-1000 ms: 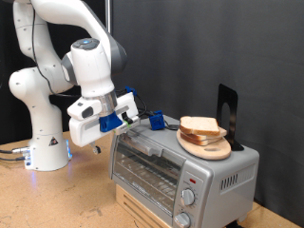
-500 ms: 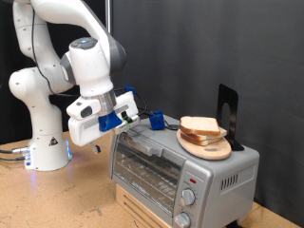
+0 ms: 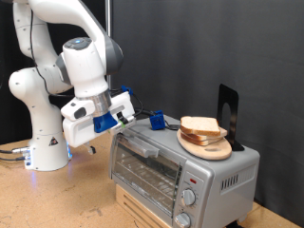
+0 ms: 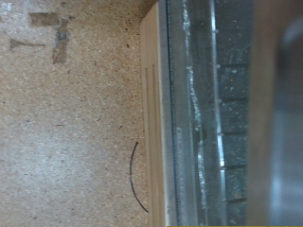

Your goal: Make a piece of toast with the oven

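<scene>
The silver oven (image 3: 220, 169) stands on a wooden box at the exterior view's lower right, its glass door (image 3: 142, 167) shut. On its roof a round wooden plate (image 3: 211, 149) carries a stack of toast (image 3: 200, 124) slices, pale with a tan crust. My gripper (image 3: 106, 142), with a blue block on the hand, hovers at the oven's upper left corner, just above the door's top edge, with nothing seen between the fingers. The wrist view shows no fingers, only the table top, the wooden box's edge and the oven door glass (image 4: 218, 113) with the wire rack behind it.
A black stand (image 3: 226, 106) rises behind the plate. Two round knobs (image 3: 187, 198) sit on the oven's front right. The oven's wooden box (image 4: 152, 113) rests on a chipboard table (image 4: 66, 123). The arm's white base (image 3: 43, 142) stands at the exterior view's left.
The arm's hand has shifted a little toward the exterior view's left, away from the oven's corner. The toast, plate and oven door have not moved.
</scene>
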